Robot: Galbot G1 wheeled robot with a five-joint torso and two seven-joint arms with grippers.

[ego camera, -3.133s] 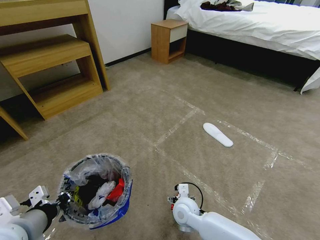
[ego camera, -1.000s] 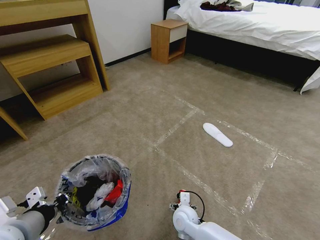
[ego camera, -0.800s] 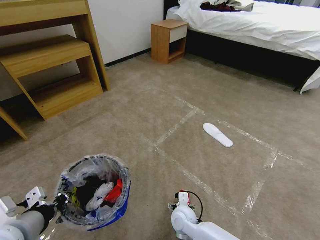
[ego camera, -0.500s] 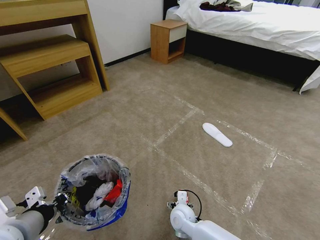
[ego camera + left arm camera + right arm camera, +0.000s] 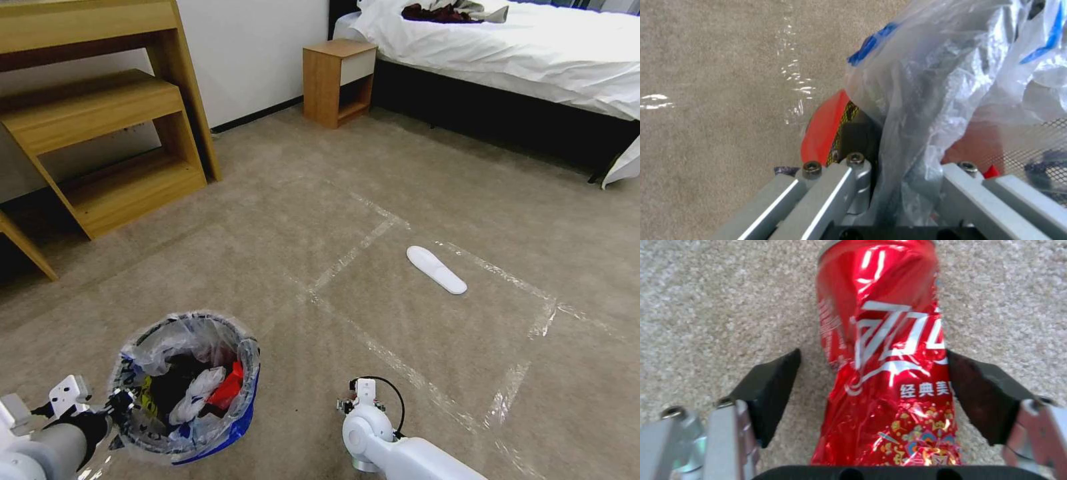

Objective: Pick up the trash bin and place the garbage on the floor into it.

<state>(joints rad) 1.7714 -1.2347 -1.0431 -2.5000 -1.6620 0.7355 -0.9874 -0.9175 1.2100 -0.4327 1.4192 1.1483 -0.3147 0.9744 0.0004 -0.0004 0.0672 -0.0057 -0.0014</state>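
Can [image 5: 882,373] base cut off between open claw [image 5: 871,386].

Bin at near left, insole ahead on the floor [image 5: 400,167].
The trash bin [image 5: 189,387] sits left of the right gripper [image 5: 871,386], which straddles a crushed can [image 5: 889,350]; an insole [image 5: 436,269] lies farther ahead, nearer the bed [image 5: 533,60].

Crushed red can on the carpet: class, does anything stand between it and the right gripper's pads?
Nothing visible does. The crushed red can lies between the open right gripper; bare beige carpet shows on one side, while the other black pad sits at the can.
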